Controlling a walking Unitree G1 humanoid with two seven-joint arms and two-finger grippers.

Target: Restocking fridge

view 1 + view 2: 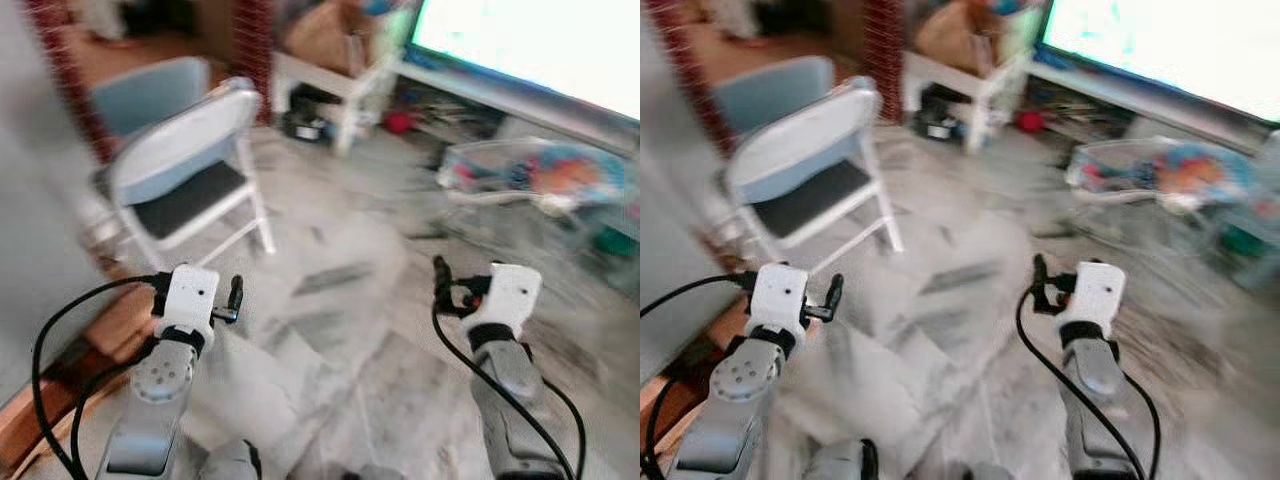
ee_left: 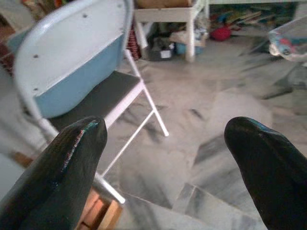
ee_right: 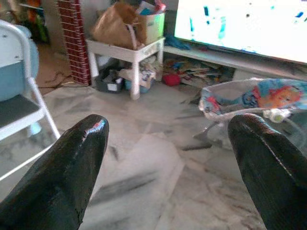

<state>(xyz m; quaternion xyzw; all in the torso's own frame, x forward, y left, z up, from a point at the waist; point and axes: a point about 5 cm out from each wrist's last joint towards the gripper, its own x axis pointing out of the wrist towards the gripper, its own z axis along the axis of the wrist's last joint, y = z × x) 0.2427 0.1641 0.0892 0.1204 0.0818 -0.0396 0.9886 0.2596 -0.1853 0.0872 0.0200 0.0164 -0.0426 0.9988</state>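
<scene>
Both arms are held out ahead over the marble floor (image 1: 330,300), the left tool (image 1: 236,296) at about 8 o'clock in the head view and the right tool (image 1: 440,285) at about 4 o'clock. The wrist views show each pair of fingers (image 2: 72,158) (image 3: 76,163) standing wide apart with nothing between them. Neither a fridge nor anything to stock it with can be made out, so the robot appears to be walking through the room empty-handed, early in the job.

The main hazard looks to be collision while moving. A white folding chair (image 1: 190,165) with a dark seat stands at 10 o'clock, near the left arm's side; a drift that way could catch its legs. A baby bouncer (image 1: 540,175) with a colourful cover sits low on the floor at 2 o'clock, and a turn to the right could snag its frame. The black cables looping off both wrists could also hook on either. At 8 o'clock a wooden edge (image 1: 120,325) lies beside the floor, possibly a step; a foot placed there could stumble.

The head views are smeared with motion blur, so small items are hard to read. A white side bench (image 3: 127,50) at 12 o'clock carries a brown bag (image 3: 117,26); the clutter beneath it is indistinct. The bright panel (image 3: 240,24) at 1 o'clock is washed out.
</scene>
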